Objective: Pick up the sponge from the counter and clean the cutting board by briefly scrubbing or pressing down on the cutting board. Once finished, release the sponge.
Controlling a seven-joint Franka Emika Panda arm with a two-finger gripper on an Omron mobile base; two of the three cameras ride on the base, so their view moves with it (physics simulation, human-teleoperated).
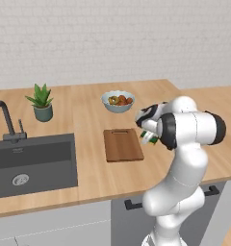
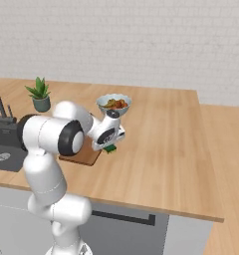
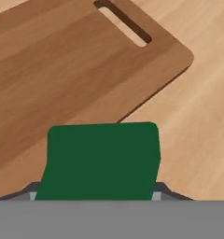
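The sponge [image 3: 102, 161] is held between the fingers of the pincer [image 3: 97, 196], its dark green scrub face turned toward the hand camera and hiding most of the finger tips. In the hand view it is seen over the edge of the cutting board [image 3: 62, 70], near the corner that carries the narrow handle slot, with bare light wood of the surface [image 3: 202, 121] beside it; whether the sponge touches the board cannot be told. In the left base view the pincer [image 1: 149, 137] is seen just right of the cutting board [image 1: 122, 145], low over the surface [image 1: 88, 178], with a little green of the sponge [image 1: 154, 141] showing under it. In the right base view the sponge [image 2: 110, 148] shows as a green sliver below the pincer [image 2: 109, 145], at the right edge of the cutting board [image 2: 81, 158] (much of the board is covered by the arm's dark elbow joint). A pale blue bowl [image 1: 118, 101] of fruit stands just behind the board's handle end. Farther left a potted plant [image 1: 41, 103] stands beside the dark grey sink [image 1: 33, 166], and a dark tap [image 1: 6, 120] rises at the sink's rear. A white tiled wall [image 1: 112, 38] is seen behind the surface.
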